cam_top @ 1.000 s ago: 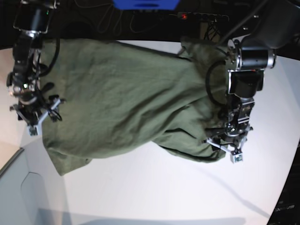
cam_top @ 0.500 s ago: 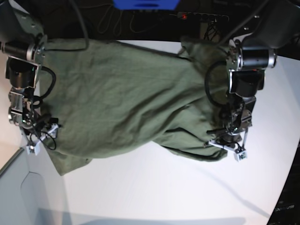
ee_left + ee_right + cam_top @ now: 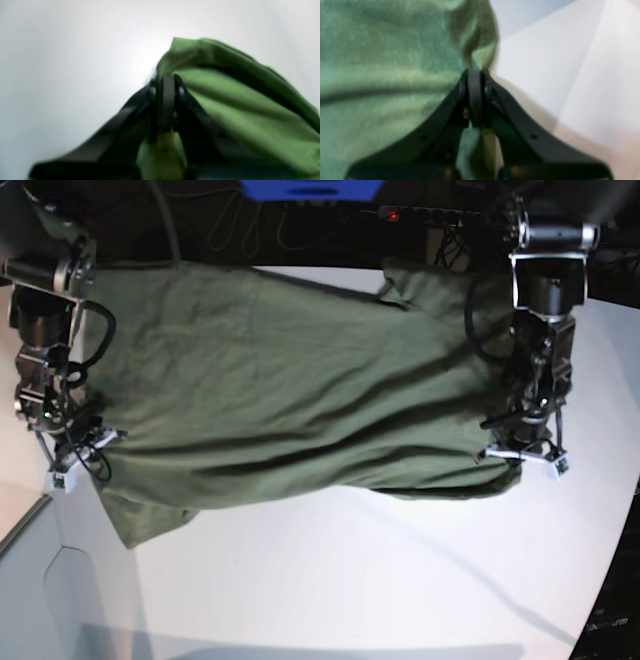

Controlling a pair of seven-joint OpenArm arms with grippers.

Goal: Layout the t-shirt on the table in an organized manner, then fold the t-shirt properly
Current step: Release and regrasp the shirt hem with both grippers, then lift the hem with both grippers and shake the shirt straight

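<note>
Both fingers pinch the t-shirt.

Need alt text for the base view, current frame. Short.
An olive t-shirt is held stretched between two arms over a white table, sagging in long creases. The left gripper, on the view's right, and the right gripper, on the view's left, each pinch one side of it. Dark cables run along the top.
</note>
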